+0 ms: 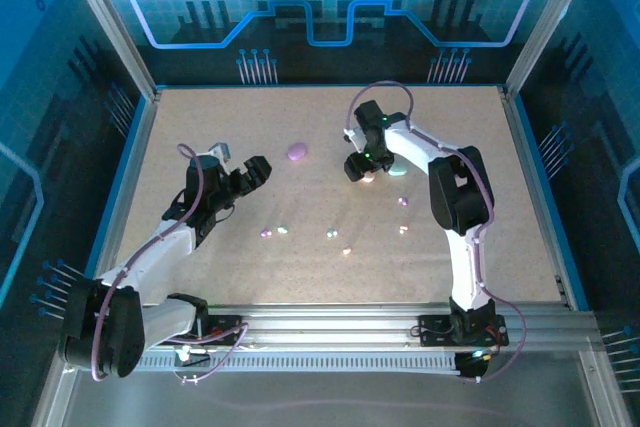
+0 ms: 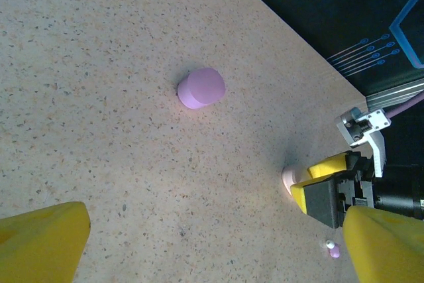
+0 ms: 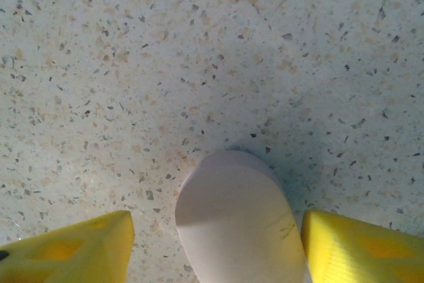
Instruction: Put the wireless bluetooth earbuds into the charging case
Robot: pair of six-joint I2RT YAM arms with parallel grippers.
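- Earbuds (image 1: 330, 236) lie scattered on the counter (image 1: 200, 117), nearer the arm bases than the cases.
- Pink charging case (image 3: 238, 226) sits between the right fingers (image 3: 73, 250), which are spread open astride its narrow width.
- Left fingers (image 2: 40, 243) gape empty, facing the purple case (image 2: 201, 88), well apart.

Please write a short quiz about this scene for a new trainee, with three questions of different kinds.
1. True or false: the left gripper is open and holds nothing.
2. Which case lies between the fingers of the right gripper? A purple, B pink, C mint green.
3. Complete: the earbuds lie loose on the ____.
Key: 1 true; 2 B, the pink case; 3 table.
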